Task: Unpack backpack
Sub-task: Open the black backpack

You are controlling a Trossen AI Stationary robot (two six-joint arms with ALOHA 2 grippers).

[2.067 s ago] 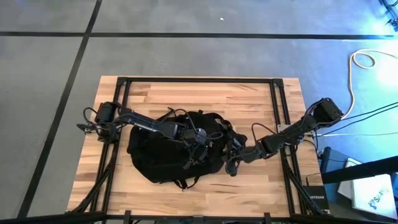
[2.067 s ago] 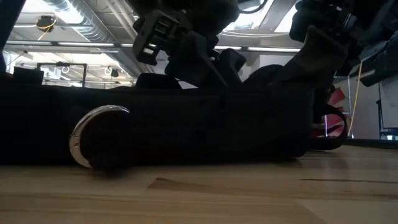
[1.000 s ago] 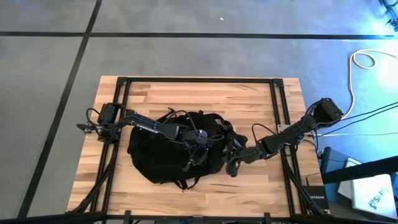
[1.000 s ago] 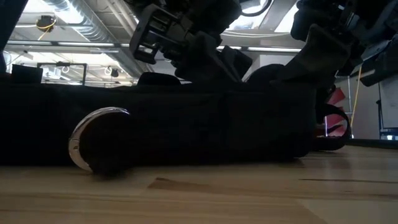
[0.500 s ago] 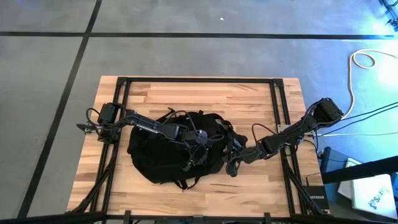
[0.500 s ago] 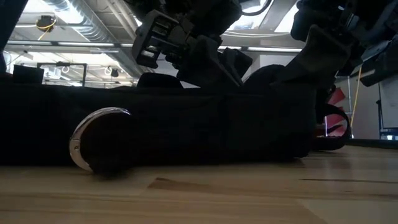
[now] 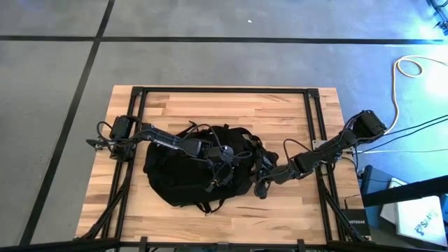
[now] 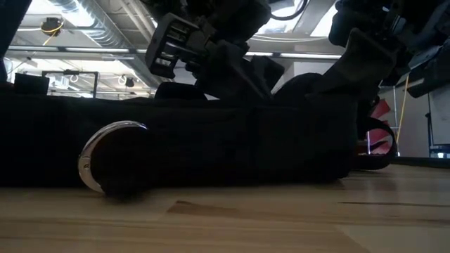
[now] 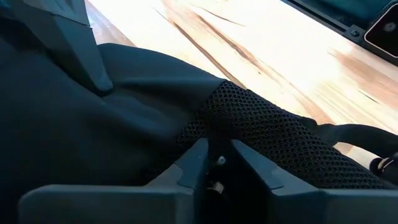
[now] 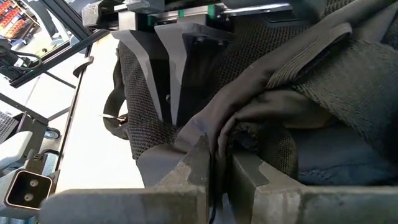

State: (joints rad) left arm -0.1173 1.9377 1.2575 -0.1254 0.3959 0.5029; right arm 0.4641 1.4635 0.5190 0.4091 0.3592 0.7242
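Observation:
The black backpack (image 7: 189,171) lies flat on the middle of the wooden table, a strap loop (image 7: 205,207) at its near side. My left gripper (image 7: 222,161) reaches over its top from the left and is slightly open at the mesh panel (image 9: 261,134), with a small metal piece (image 9: 219,161) between the fingers. My right gripper (image 7: 262,180) is at the backpack's right side, shut on a fabric fold (image 10: 217,134). In the low view the backpack (image 8: 211,144) fills the width, with both grippers above it. My left gripper is slightly open, with a small metal piece (image 9: 215,185) at the edge of the backpack's mesh panel between its two fingers, coming down slanting from the left. What the piece belongs to is too dark to tell. The backpack rests on the table. My right gripper pinches a raised fold of the backpack's fabric (image 10: 214,140) at its right side between the two fingers, coming nearly level from the table's right. Several layers bunch up at the fingers. The rest of the backpack lies on the table.
A round dark thing with a silver rim (image 8: 112,158) sits at the backpack's near side in the low view. A black frame (image 7: 224,91) runs around the tabletop. Bare wood lies along the far (image 7: 224,108) and near edges. Cables and boxes (image 7: 413,210) are off the right edge.
My left gripper has shifted slightly over the backpack's top, a little toward the right and back again, and is now slightly open. The right gripper and the backpack have kept their places.

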